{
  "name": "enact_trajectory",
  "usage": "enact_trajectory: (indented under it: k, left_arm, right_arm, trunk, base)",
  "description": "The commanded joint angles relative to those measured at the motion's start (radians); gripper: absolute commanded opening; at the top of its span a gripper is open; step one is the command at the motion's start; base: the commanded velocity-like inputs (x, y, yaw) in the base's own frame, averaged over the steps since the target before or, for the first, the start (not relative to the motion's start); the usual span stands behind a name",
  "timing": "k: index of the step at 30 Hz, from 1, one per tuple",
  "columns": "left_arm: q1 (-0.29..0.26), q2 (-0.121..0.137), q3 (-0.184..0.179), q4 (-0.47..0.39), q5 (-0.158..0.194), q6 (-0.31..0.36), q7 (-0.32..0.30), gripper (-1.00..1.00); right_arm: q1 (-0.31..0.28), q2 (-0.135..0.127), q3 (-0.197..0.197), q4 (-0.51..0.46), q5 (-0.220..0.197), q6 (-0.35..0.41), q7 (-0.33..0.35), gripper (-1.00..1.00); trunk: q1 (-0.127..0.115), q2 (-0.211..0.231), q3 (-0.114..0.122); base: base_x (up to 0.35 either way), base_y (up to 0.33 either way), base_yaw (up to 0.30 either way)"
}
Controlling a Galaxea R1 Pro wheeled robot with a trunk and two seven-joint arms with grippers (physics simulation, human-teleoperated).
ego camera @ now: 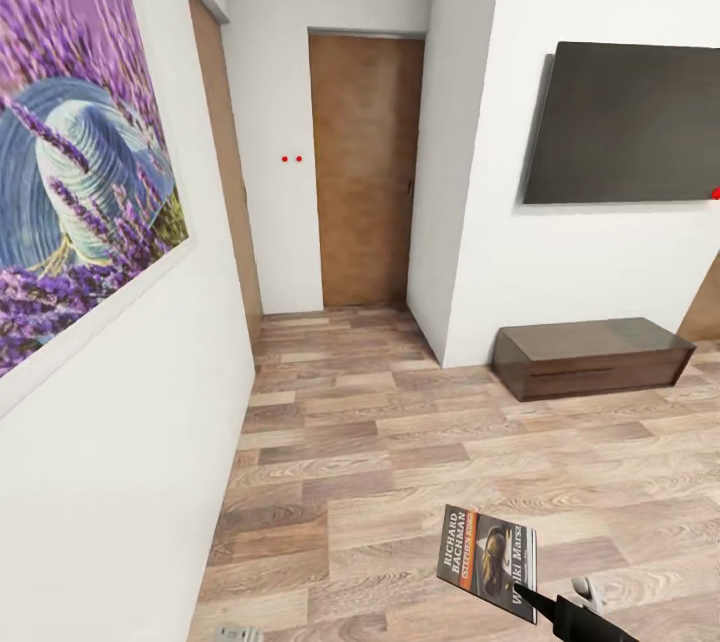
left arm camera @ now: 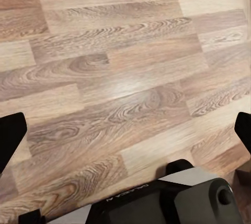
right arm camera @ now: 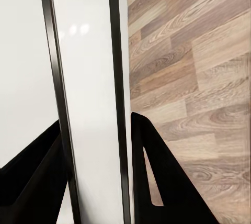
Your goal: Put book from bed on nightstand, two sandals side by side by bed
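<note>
Right now I have the small thin paperback book (ego camera: 487,562), dark grey cover with white "RICHARD BACHMAN" lettering and an orange stripe, pinched in my right gripper (ego camera: 522,596). On the head camera it hangs low and to the right, held up above the light wood plank floor (ego camera: 400,442), cover facing me, with the black finger (ego camera: 545,607) crossing its lower corner. On the right wrist camera the book (right arm camera: 89,103) stands edge-on between the two black fingers (right arm camera: 157,177), one pressed to each face (the pale page block and dark cover edges run straight up the picture), so that gripper is clamped on it.

My left gripper (left arm camera: 125,135) points down at bare planks on its wrist camera; its two black fingertips (left arm camera: 10,135) sit at opposite edges of the picture, spread wide with nothing between them. The robot's dark base (left arm camera: 157,203) shows below it.

Ahead, a tan wooden door (ego camera: 365,172) closes a short passage between white walls. A large purple lavender painting (ego camera: 85,152) hangs on the wall to my left. To the right, a flat black screen (ego camera: 625,122) is mounted on the wall above a long low dark brown wooden dresser (ego camera: 595,357) with a glossy top, which stands on the floor against that wall, well apart from the book.
</note>
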Motion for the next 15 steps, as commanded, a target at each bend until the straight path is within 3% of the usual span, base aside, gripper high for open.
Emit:
enact_trajectory:
  k: [1, 15]
  left_arm:
    - [-0.001, 0.001, 0.008, 0.001, -0.010, -0.005, -0.002, 1.00]
    - [-0.001, 0.000, 0.008, 0.001, -0.010, -0.005, -0.002, 1.00]
  right_arm:
    - [-0.001, 0.000, 0.002, 0.000, -0.010, 0.006, 0.003, -1.00]
    - [-0.001, 0.000, 0.002, 0.000, -0.010, 0.006, 0.003, -1.00]
  trunk:
    - [0.001, -0.002, -0.002]
    - [0.001, -0.002, -0.002]
  base:
    - [0.329, 0.000, -0.168]
    - [0.329, 0.000, -0.024]
